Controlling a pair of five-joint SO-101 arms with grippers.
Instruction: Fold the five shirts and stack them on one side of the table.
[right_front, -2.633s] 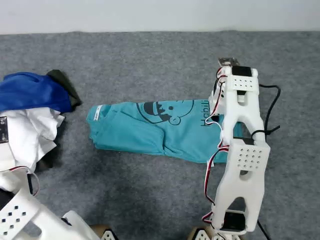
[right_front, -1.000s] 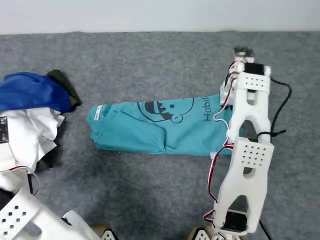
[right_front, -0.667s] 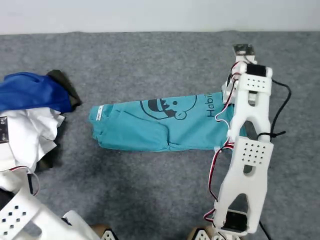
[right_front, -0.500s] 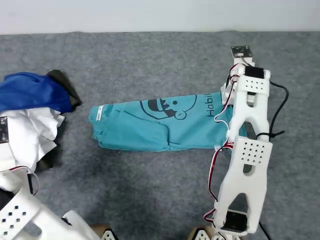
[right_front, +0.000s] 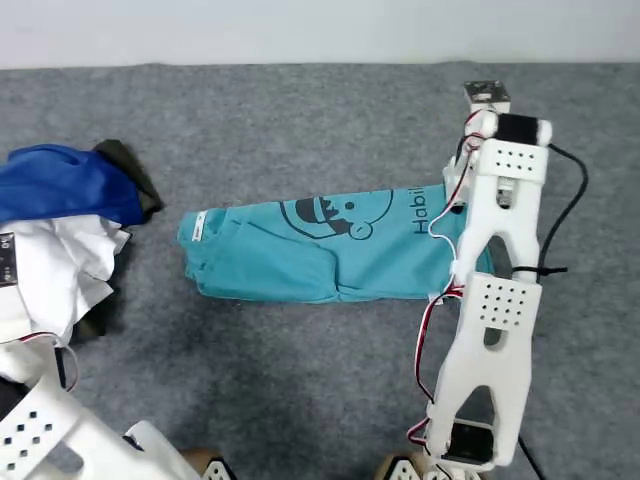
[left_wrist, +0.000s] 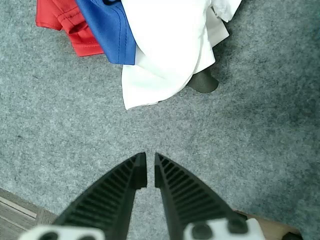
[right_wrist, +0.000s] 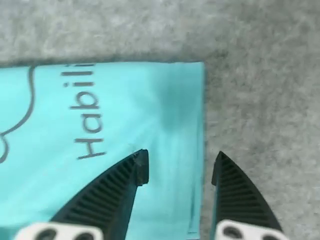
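In the high view, the teal printed shirt (right_front: 320, 250) is seen lying as a long, partly folded band in the middle of the grey felt-like surface (right_front: 300, 380). A heap made up of a blue shirt (right_front: 60, 185), a white shirt (right_front: 50, 265) and a dark garment (right_front: 125, 165) lies unfolded at one side. The hem end of the teal shirt is covered by the white right arm (right_front: 495, 300), and the heap is cut off by the frame. In the left wrist view, the left tool (left_wrist: 150, 162) is shown with its fingers all but together and nothing held, above bare surface near the heap, where a red shirt (left_wrist: 65, 25) is also seen; how many garments are buried there cannot be counted. In the right wrist view, the right tool (right_wrist: 181, 165) is shown partly open and empty, astride the hem edge, one finger over cloth and the other over the surface. It is judged that only the top layer might be pinched if the tool were closed here, so that the folded layers would be dragged apart; the felt could also be snagged. Whether the fingers touch the cloth cannot be told.
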